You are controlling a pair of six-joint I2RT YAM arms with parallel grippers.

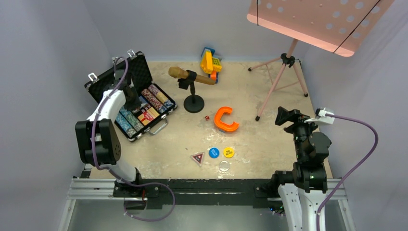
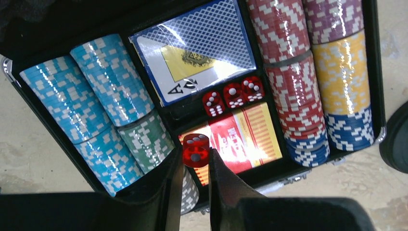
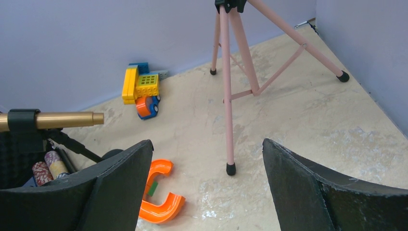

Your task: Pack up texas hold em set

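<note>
The small red see-through die (image 2: pixel 196 146) is pinched between the tips of your left gripper (image 2: pixel 196 159), over the open black case (image 1: pixel 140 72) with shiny chip rows (image 2: pixel 294 91), on the left side of the table (image 1: pixel 269 139). Three more red dice (image 2: pixel 233 96) lie inside. Your right gripper (image 3: pixel 207 144) gapes wide and holds nothing.

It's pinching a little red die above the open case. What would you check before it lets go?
1. Grip on the die by the left gripper: ok.
2. Lid of the case open: ok.
3. Held die lined up over the slot holding three dice: cannot tell; it shows in front of the red card deck.
4. The right gripper open, away from the case: ok.
5. Everything packed: not ok; another die and three buttons lie on the table.
</note>
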